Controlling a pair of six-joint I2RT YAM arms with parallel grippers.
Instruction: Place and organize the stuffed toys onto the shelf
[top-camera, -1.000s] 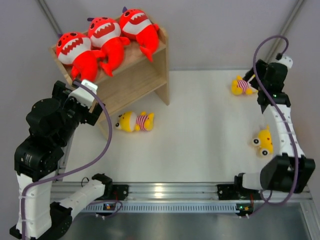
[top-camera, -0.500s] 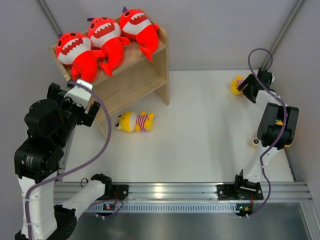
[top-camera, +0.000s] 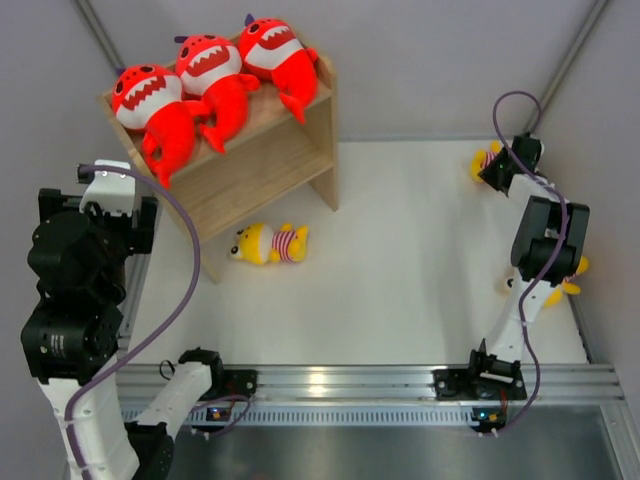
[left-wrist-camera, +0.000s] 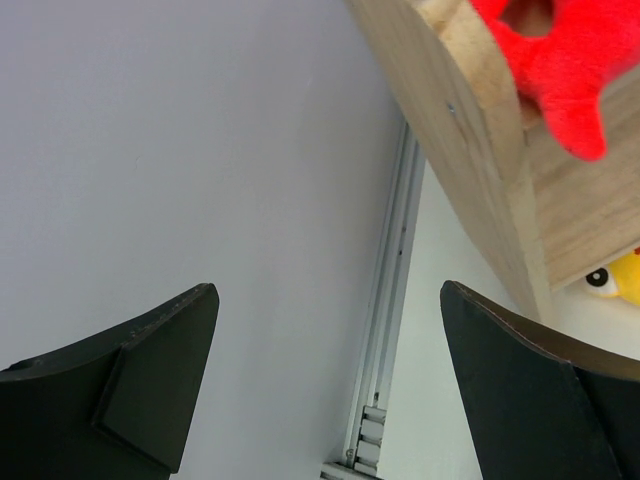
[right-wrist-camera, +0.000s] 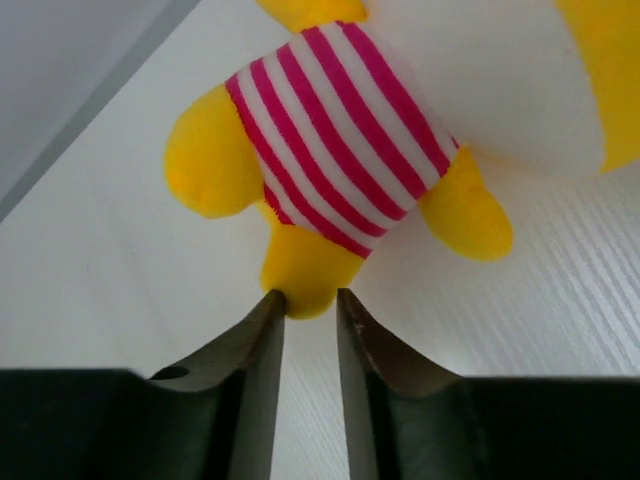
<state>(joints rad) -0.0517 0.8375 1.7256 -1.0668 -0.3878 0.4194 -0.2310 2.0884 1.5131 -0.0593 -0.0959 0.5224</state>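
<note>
Three red sharks (top-camera: 210, 70) lie side by side on top of the light-wood shelf (top-camera: 270, 150). One yellow striped doll (top-camera: 270, 243) lies on the white table just in front of the shelf. A second doll (right-wrist-camera: 335, 150) lies at the far right, and my right gripper (right-wrist-camera: 310, 296) is closing on the tip of its leg; in the top view that gripper (top-camera: 495, 168) covers most of it. A third doll (top-camera: 567, 290) peeks out behind the right arm. My left gripper (left-wrist-camera: 328, 290) hangs open and empty left of the shelf, facing the grey wall.
The shelf's side panel (left-wrist-camera: 480, 130) and a shark tail (left-wrist-camera: 560, 70) hang at the upper right of the left wrist view. A metal rail (top-camera: 330, 385) runs along the near edge. Grey walls close in on both sides, and a frame rail (left-wrist-camera: 390, 330) runs beside the shelf.
The left arm has pulled back to the left, away from the shelf, staying open. The right arm has reached out to the far doll and its jaws have narrowed onto the doll's leg.
</note>
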